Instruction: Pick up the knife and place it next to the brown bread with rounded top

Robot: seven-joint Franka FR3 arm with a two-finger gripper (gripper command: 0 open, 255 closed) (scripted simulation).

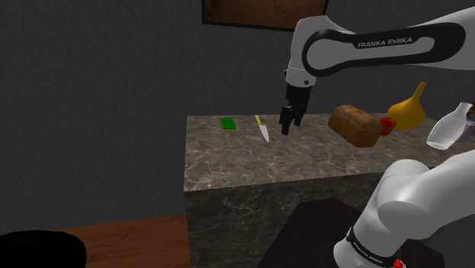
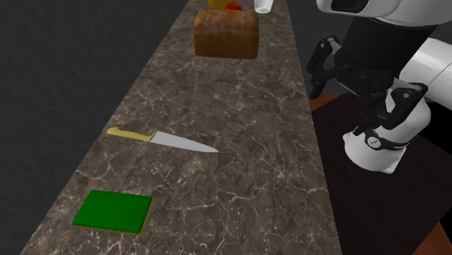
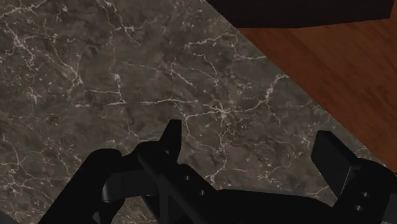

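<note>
Left of the knife (image 1: 263, 129) a green block (image 1: 227, 123) is sitting. The knife is lying flat on the marble tabletop (image 1: 228, 164), handle pointing away from the stand. Just right of the knife the claw (image 1: 290, 120) is hanging empty, fingers apart. I'm thinking so thin a blade could skid from closing fingers toward the block. Further right, the bread (image 1: 354, 124) is half covering a red thing (image 1: 388, 126) I cannot name.

A flat green block (image 2: 114, 211) lies near one end of the dark veined counter (image 2: 239, 94), while a yellow jug (image 1: 409, 110), a small red thing (image 1: 387, 126) and a white vase (image 1: 449, 129) stand at the other.
</note>
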